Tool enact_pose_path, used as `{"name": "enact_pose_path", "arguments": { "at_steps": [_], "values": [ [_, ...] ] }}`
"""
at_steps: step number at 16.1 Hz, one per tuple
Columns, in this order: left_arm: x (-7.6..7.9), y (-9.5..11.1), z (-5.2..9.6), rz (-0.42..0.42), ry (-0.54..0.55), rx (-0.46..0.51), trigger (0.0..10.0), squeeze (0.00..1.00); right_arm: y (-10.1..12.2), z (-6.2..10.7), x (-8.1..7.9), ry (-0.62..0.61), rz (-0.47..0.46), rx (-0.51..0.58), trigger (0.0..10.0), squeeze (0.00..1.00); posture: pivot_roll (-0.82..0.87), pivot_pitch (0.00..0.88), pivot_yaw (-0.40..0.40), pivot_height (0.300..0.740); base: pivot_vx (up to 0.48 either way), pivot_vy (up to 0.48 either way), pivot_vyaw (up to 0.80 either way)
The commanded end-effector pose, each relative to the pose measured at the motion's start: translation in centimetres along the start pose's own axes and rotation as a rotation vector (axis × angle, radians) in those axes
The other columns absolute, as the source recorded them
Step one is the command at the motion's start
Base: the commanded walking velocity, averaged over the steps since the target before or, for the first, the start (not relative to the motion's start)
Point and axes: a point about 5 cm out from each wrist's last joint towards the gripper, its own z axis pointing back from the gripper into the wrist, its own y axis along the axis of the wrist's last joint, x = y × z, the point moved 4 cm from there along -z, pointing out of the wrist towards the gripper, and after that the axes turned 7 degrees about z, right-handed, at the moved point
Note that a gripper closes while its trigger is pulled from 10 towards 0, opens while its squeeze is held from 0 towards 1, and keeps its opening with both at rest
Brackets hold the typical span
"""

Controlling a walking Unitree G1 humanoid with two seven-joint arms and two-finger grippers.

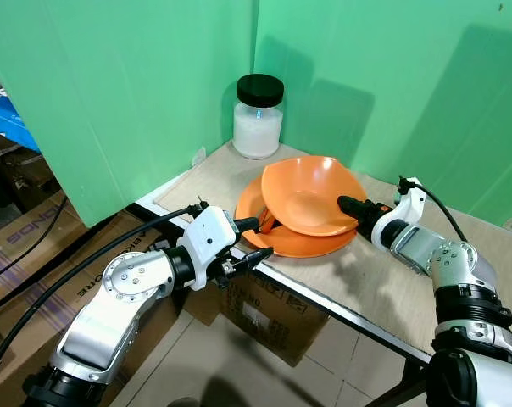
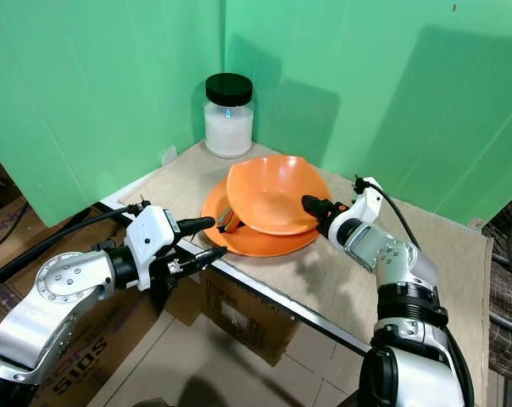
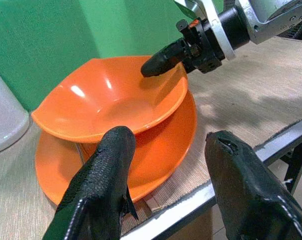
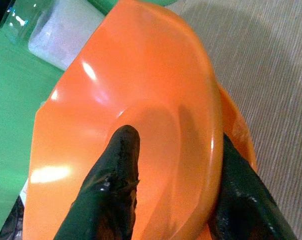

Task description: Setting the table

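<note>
An orange bowl [image 1: 311, 191] sits tilted on an orange plate [image 1: 315, 246] near the table's front left edge. My right gripper [image 1: 345, 203] is open around the bowl's right rim; one finger [image 4: 118, 175] lies inside the bowl and the other [image 4: 241, 195] is under its outer wall. My left gripper [image 1: 258, 239] is open at the table edge, its fingers [image 3: 106, 175] spread in front of the plate's near rim without touching it. A thin orange object [image 1: 269, 225] lies between bowl and plate; what it is cannot be made out.
A glass jar [image 1: 258, 119] with a black lid and white contents stands at the table's back corner. Green screens wall off the beige table [image 1: 383, 280] behind and to the left. Cardboard boxes [image 1: 264, 314] sit on the floor under and beside the table.
</note>
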Motion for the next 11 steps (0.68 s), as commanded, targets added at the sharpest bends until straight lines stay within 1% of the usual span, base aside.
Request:
{"name": "enact_pose_path", "arguments": {
  "at_steps": [1,4,8,11],
  "values": [
    [0.03,0.18,-0.12,-0.015,-0.006,0.004,10.0,0.0,0.65,0.05,-0.5,0.027,-0.014,0.018,0.0,0.0,0.07,0.0,-0.083,0.74,0.0,0.0,0.0],
    [0.02,0.16,-0.1,-0.015,-0.006,0.003,10.0,0.0,0.43,-0.02,-0.62,0.031,-0.019,0.003,0.0,0.0,0.07,0.0,-0.084,0.74,0.0,0.0,0.0],
    [-0.05,0.15,-0.08,-0.018,-0.006,0.001,10.0,0.0,0.16,-0.04,-0.37,0.019,-0.035,-0.008,0.0,0.0,0.07,0.0,-0.083,0.74,0.0,0.0,0.0],
    [-0.14,0.18,-0.03,-0.019,-0.008,0.001,10.0,0.0,0.24,-0.04,-0.13,0.006,-0.069,0.004,0.0,0.0,0.07,0.0,-0.075,0.74,0.0,0.0,0.0]
  ]
}}
